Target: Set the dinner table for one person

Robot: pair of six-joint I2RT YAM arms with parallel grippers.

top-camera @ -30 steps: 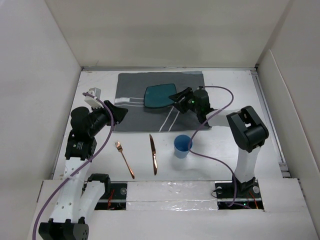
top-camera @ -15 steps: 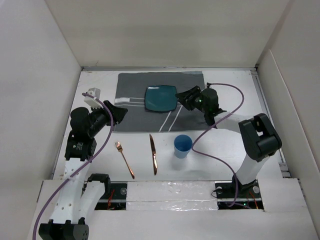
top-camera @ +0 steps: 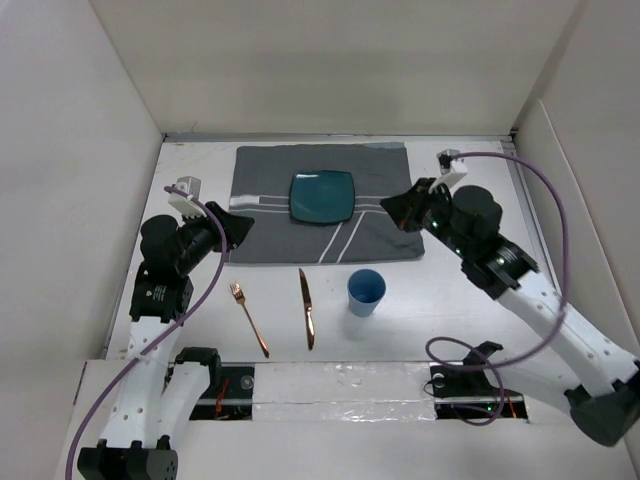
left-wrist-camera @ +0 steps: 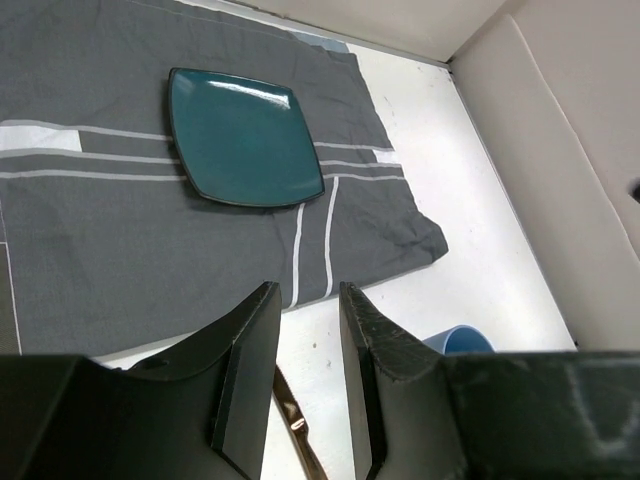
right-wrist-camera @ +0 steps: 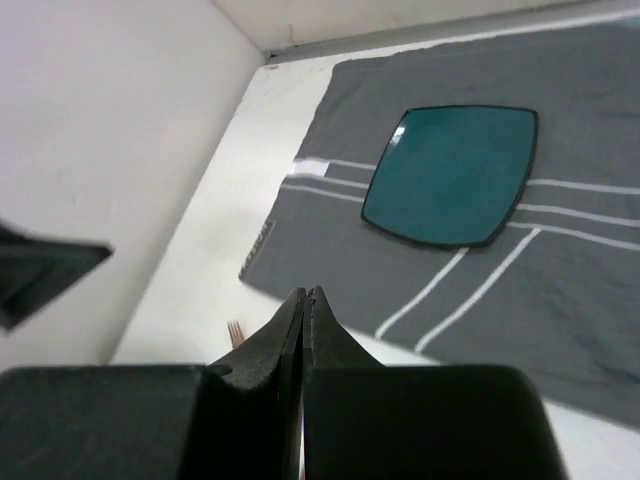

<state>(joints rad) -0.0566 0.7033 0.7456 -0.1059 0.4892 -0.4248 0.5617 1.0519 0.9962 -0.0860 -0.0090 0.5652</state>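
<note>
On the white dinner table (top-camera: 425, 300) lies a grey striped placemat (top-camera: 270, 225) with a teal square plate (top-camera: 322, 196) flat at its middle. In front of the mat lie a copper fork (top-camera: 249, 318) and a copper knife (top-camera: 306, 307), with a blue cup (top-camera: 366, 291) to their right. My left gripper (top-camera: 240, 224) hovers at the mat's left edge, open and empty (left-wrist-camera: 308, 292). To the right of the plate and apart from it, over the mat's right edge, is my right gripper (top-camera: 392, 207). Its jaws are pressed shut on nothing (right-wrist-camera: 304, 292).
White walls close in the table at the back and on both sides. A purple cable (top-camera: 530, 180) loops over my right arm above the table's right side. The cup (left-wrist-camera: 460, 340) and the knife (left-wrist-camera: 292, 420) show just beyond my left fingers.
My right gripper let go of the plate, drew back to the right and shut. The plate now lies flat on the mat. My left jaws narrowed slightly.
</note>
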